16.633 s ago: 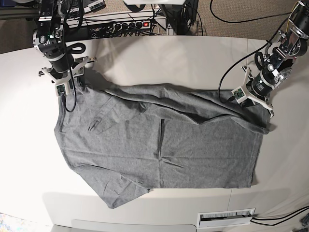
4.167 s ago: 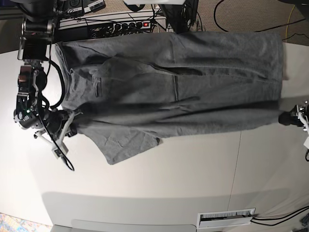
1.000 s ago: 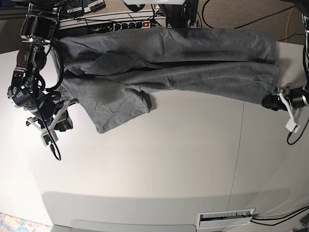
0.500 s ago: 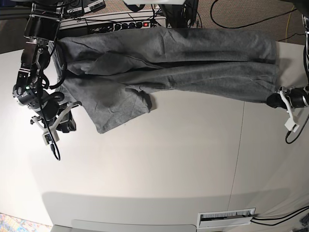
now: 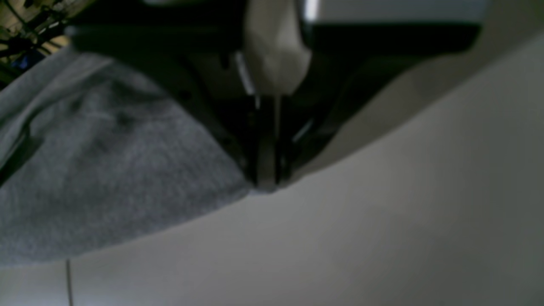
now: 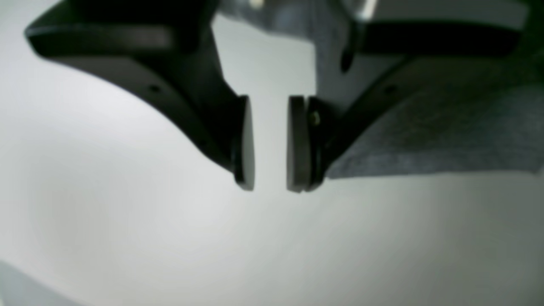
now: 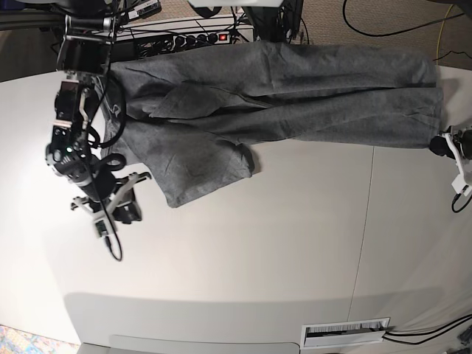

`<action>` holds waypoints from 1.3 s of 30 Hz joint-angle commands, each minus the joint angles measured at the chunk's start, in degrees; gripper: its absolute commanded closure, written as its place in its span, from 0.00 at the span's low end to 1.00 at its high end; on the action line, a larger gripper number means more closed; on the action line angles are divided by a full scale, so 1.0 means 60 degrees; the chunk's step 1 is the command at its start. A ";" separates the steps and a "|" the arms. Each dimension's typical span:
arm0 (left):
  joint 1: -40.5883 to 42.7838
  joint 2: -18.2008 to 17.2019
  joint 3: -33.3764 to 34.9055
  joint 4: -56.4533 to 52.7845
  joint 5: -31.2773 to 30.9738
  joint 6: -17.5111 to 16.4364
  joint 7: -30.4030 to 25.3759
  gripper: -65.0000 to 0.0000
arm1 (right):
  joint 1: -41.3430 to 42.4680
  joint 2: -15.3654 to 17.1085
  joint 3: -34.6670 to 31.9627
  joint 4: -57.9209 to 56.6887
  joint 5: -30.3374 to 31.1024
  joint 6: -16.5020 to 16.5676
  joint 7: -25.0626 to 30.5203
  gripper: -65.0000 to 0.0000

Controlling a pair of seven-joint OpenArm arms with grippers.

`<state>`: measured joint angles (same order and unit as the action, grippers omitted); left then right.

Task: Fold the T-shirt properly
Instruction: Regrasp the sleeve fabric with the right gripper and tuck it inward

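Step in hand: While the T-shirt (image 7: 280, 92) lies bunched in a long band along the far side of the table (image 7: 258, 243), partly over its far edge, one corner is pinched by the left gripper (image 5: 267, 180), its jaws closed tight on grey cloth.
Right gripper (image 6: 270, 144): seen parted, nothing between the pads, cloth just beside it.
Next move, as judged: the cloth is to be regripped and drawn flat before any fold.
Surroundings: a power strip (image 7: 195, 38) and cables are seen behind the table.
Obstacle: a sleeve (image 7: 195, 166) hangs crumpled forward.
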<state>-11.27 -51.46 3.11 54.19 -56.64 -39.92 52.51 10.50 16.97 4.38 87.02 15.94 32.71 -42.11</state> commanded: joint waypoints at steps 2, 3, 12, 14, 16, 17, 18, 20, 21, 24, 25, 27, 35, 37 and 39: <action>-0.0160 -0.0310 -0.0069 0.0076 -0.0127 -0.0013 -0.0076 1.00 | 0.0597 0.0109 -0.0481 -0.0623 -0.0215 -0.0033 0.0699 0.78; -0.0160 -0.0310 -0.0069 0.0076 -0.0127 -0.0013 -0.0073 1.00 | 0.0816 0.0106 -0.0729 -0.1016 -0.0361 -0.0033 0.0794 0.78; -0.0160 -0.0310 -0.0069 0.0076 -0.0131 -0.0013 -0.0084 1.00 | 0.1821 -0.0189 -0.1552 -0.2914 -0.0594 -0.0022 0.0616 0.78; -0.0160 -0.0310 -0.0069 0.0076 -0.0131 -0.0013 -0.0091 1.00 | 0.1727 -0.0248 -0.1552 -0.2918 -0.0594 -0.0022 0.0404 0.78; -0.0160 -0.0310 -0.0069 0.0076 -0.0146 -0.0013 -0.0109 1.00 | 0.1577 -0.0266 -0.1552 -0.2918 -0.0597 -0.0025 0.0321 0.78; -0.0160 -0.0310 -0.0069 0.0076 -0.0164 -0.0013 -0.0109 1.00 | 0.1523 -0.0266 -0.1552 -0.2918 -0.0597 -0.0022 0.0295 0.78; -0.0160 -0.0310 -0.0069 0.0076 -0.0168 -0.0013 -0.0109 1.00 | 0.1472 -0.0262 -0.1552 -0.2918 -0.0605 -0.0022 0.0262 0.78; -0.0160 -0.0310 -0.0069 0.0076 -0.0168 -0.0013 -0.0109 1.00 | 0.1366 -0.0262 -0.1552 -0.2918 -0.0681 -0.0025 0.0222 0.78; -0.0160 -0.0310 -0.0069 0.0076 -0.0171 -0.0013 -0.0109 1.00 | 0.1304 -0.0262 -0.1552 -0.2922 -0.0714 -0.0025 0.0219 0.78; -0.0160 -0.0310 -0.0069 0.0076 -0.0171 -0.0013 -0.0120 1.00 | 0.1093 -0.0262 -0.1552 -0.2936 -0.0743 -0.0025 0.0178 0.78; -0.0160 -0.0310 -0.0069 0.0076 -0.0171 -0.0013 -0.0120 1.00 | 0.1042 -0.0262 -0.1552 -0.2936 -0.0743 -0.0025 0.0171 0.81; -0.0160 -0.0310 -0.0069 0.0076 -0.0171 -0.0013 -0.0149 1.00 | 0.1002 -0.0266 -0.1552 -0.2936 -0.0659 -0.0025 0.0011 0.97; -0.0160 -0.0310 -0.0069 0.0076 -0.0171 -0.0013 -0.0255 1.00 | 0.1027 -0.0255 -0.1541 -0.2867 0.0907 -0.0025 -0.0590 1.00; -0.0160 -0.0310 -0.0069 0.0076 -0.0171 -0.0013 -0.0255 1.00 | 0.1027 -0.0233 -0.1541 -0.2656 0.1457 -0.0025 -0.0889 1.00; -0.0160 -0.0310 -0.0069 0.0076 -0.0168 -0.0013 -0.0255 1.00 | 0.1013 -0.0171 -0.1526 -0.2288 0.2073 -0.0025 -0.1413 1.00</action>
<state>-11.27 -51.46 3.20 54.11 -57.01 -39.92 51.81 15.18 15.18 -4.97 72.20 27.75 32.27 -51.88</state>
